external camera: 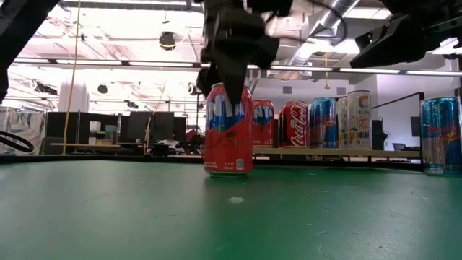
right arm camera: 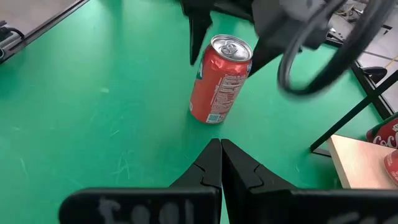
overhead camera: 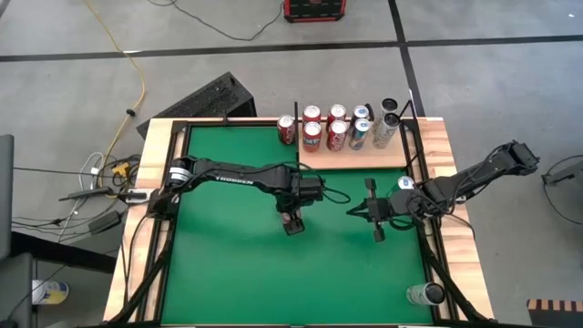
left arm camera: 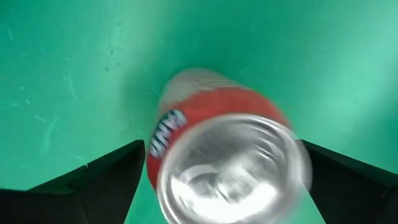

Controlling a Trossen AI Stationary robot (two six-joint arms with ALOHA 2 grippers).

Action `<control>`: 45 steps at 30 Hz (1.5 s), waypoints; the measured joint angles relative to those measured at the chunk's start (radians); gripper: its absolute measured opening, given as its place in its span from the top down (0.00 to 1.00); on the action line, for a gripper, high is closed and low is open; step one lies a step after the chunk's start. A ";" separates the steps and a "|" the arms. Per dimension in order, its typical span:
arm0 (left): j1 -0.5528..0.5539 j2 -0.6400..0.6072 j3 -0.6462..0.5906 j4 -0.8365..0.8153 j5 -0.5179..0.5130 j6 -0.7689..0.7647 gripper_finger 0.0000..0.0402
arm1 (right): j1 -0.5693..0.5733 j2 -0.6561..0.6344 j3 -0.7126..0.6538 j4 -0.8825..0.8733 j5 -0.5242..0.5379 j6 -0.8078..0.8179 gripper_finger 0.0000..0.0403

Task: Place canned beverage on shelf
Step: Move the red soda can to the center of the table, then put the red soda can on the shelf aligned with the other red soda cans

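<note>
Green tabletop (overhead camera: 228,264): my left gripper (external camera: 229,72) straddles the upright red can (external camera: 229,131) mid-table, fingers open, gripping nothing. Right gripper (right arm camera: 220,163) waits closed nearby. Off-centre closure could topple the can short of the shelf (overhead camera: 364,157).

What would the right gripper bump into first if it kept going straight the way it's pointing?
Probably the red can. The right gripper, fingers shut, points across the green table at it, with bare mat between. The left gripper is already over that can, so it might touch that too.

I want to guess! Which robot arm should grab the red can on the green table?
Probably the left: its open gripper already straddles the red can. The right gripper is shut and set apart from it.
</note>
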 joint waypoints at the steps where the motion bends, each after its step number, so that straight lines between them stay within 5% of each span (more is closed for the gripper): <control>1: 0.000 0.000 0.022 -0.022 0.003 0.010 0.02 | 0.000 0.000 0.000 0.002 0.000 0.010 0.94; 10: -0.037 -0.032 0.171 -0.286 -0.114 0.190 0.02 | 0.000 0.013 0.000 0.033 0.000 0.086 0.94; 18: -0.092 -0.295 -0.005 -0.230 -0.268 0.343 0.03 | 0.000 0.155 0.000 0.388 -0.002 0.054 0.94; 22: -0.094 -0.538 -0.270 0.017 -0.325 0.325 0.03 | -0.009 0.263 0.000 0.618 -0.003 0.041 0.94; 27: -0.088 -0.860 -0.731 0.523 -0.327 0.355 0.03 | -0.022 0.407 0.021 0.839 0.001 0.037 0.88; 33: -0.079 -1.113 -1.202 1.220 -0.240 0.478 0.03 | -0.056 0.563 0.161 0.807 0.014 0.054 0.70; 37: -0.080 -1.188 -1.433 1.546 -0.211 0.539 0.03 | -0.076 0.675 0.273 0.724 0.079 0.068 0.53; 45: -0.055 -1.277 -1.604 1.596 -0.212 0.431 0.03 | -0.114 0.808 0.485 0.463 0.086 0.117 0.20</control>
